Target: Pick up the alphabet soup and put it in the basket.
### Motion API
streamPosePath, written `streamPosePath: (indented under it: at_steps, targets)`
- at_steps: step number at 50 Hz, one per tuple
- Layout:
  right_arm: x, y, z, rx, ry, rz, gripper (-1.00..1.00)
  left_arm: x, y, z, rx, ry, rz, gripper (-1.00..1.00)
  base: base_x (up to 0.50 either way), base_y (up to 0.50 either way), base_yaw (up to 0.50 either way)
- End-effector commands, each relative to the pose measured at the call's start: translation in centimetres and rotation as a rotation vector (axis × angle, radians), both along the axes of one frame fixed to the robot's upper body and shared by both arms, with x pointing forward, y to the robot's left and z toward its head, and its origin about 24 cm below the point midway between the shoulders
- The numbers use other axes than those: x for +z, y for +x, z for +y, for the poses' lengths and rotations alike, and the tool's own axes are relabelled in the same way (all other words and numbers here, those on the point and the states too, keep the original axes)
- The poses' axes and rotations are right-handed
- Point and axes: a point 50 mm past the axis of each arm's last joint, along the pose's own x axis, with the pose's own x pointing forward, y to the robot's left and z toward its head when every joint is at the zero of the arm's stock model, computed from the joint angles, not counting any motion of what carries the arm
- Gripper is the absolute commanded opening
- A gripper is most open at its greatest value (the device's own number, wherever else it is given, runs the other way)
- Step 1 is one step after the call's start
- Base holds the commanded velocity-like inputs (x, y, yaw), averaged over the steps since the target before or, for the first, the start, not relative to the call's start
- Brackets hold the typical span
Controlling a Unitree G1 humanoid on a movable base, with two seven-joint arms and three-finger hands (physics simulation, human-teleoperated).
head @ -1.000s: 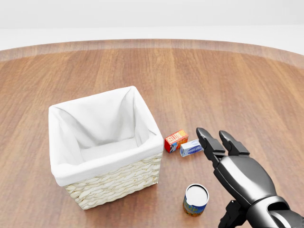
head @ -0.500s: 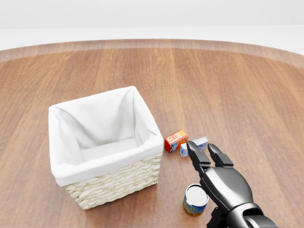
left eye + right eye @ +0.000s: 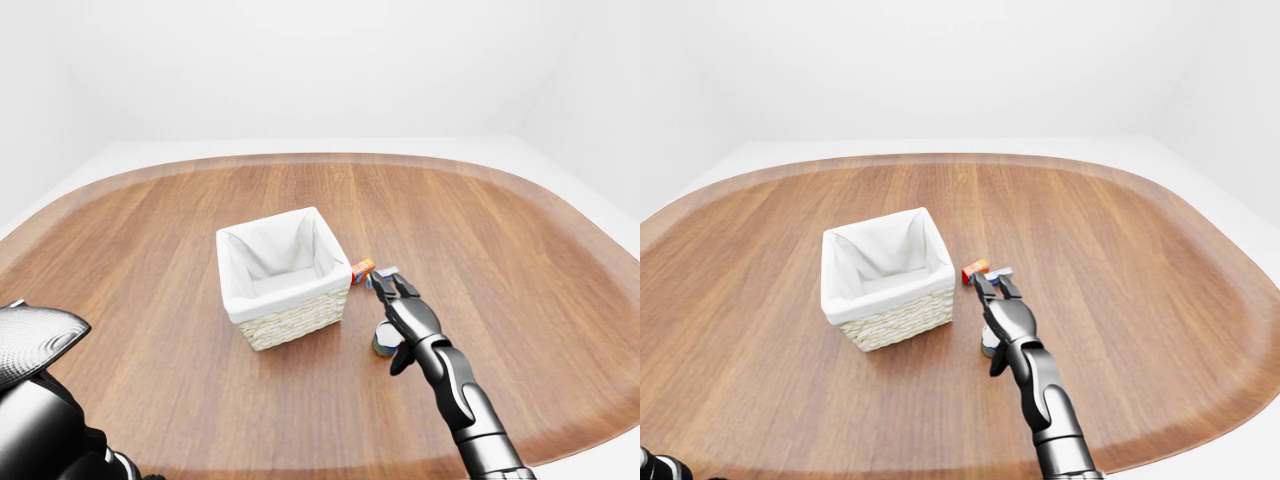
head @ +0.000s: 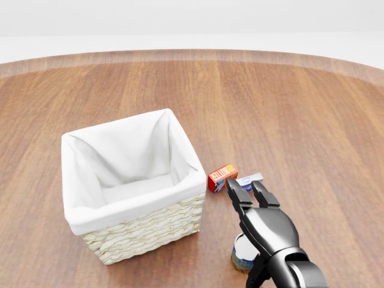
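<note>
The alphabet soup can (image 4: 239, 257) stands upright on the wooden table, to the lower right of the basket in the head view. My right hand (image 4: 246, 207) hangs directly over it with its fingers (image 4: 231, 187) spread open and pointing up the picture, and it hides the right part of the can's white lid. The thumb hangs down on the can's right side. Nothing is held. The woven basket (image 4: 144, 231) with a white cloth lining stands empty to the left. Only a dark part of my left arm (image 3: 30, 345) shows at the lower left of the left-eye view, and its hand is out of sight.
A small red box (image 4: 221, 177) and a white-and-blue box (image 4: 250, 179) lie just past my right fingertips, to the right of the basket. The round wooden table (image 3: 520, 250) spreads wide on all sides, with a white floor around it.
My right hand has moved left and down in the head view, from the right of the can to over it. It now covers part of the lid and part of the white-and-blue box.
</note>
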Motion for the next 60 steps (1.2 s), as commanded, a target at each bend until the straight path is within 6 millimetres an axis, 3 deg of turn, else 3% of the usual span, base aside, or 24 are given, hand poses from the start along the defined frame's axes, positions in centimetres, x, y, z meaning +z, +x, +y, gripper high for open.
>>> streamPosePath:
  at_steps: [1,39,60]
  targets:
    - [-0.7,1.0,0.4,0.003,-0.008,-0.001,1.0,0.0,0.0,0.0,0.01,0.005,-0.005,1.0,0.0,0.0,0.0]
    - [-4.1,3.0,0.1,-0.048,-0.065,0.034,1.0,0.2,-0.2,0.2,0.015,0.0,-0.013,1.0,0.0,0.0,0.0]
    - [-5.4,3.0,0.2,-0.059,-0.089,0.057,1.0,0.4,-0.4,0.5,0.029,-0.01,-0.033,1.0,0.0,0.0,0.0]
